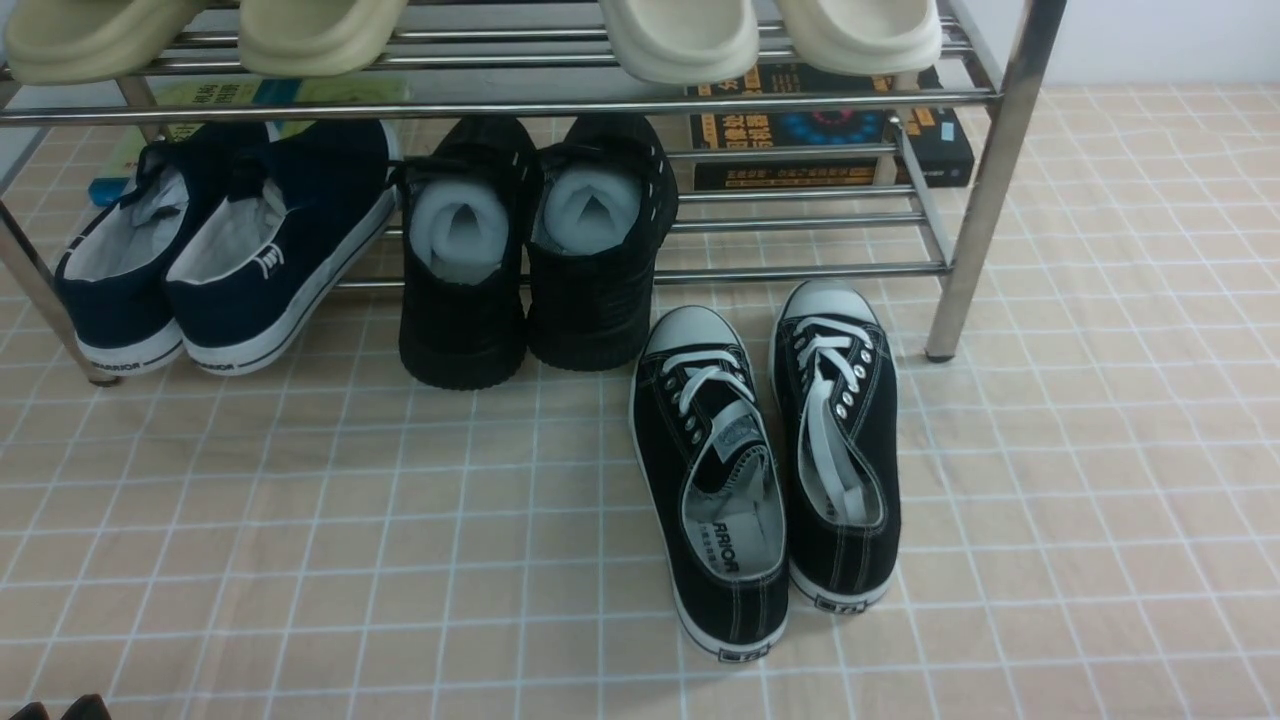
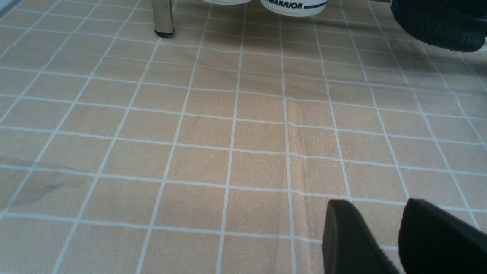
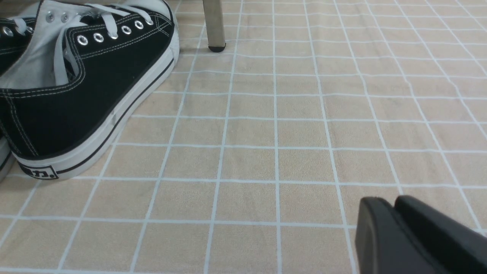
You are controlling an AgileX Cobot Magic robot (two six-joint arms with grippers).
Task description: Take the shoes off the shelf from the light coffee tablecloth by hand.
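Observation:
The pair of black canvas shoes point(image 1: 770, 470) with white laces and toe caps stands on the light coffee tablecloth point(image 1: 300, 520), heels toward me, just in front of the chrome shelf point(image 1: 990, 170) and off its bars. The right wrist view shows the right shoe point(image 3: 76, 95) and the shelf leg point(image 3: 214, 23). My left gripper point(image 2: 374, 207) is open and empty over bare cloth; its tips show at the front view's bottom left corner point(image 1: 55, 712). My right gripper point(image 3: 388, 203) is shut and empty, low over the cloth to the right of the shoes.
Navy slip-on sneakers point(image 1: 200, 250) and all-black shoes stuffed with white foam point(image 1: 530, 250) sit on the shelf's lower tier. Cream slippers point(image 1: 680, 35) sit on the upper tier. Books point(image 1: 830, 130) lie behind the shelf. The left wrist view shows a shelf leg point(image 2: 163, 17).

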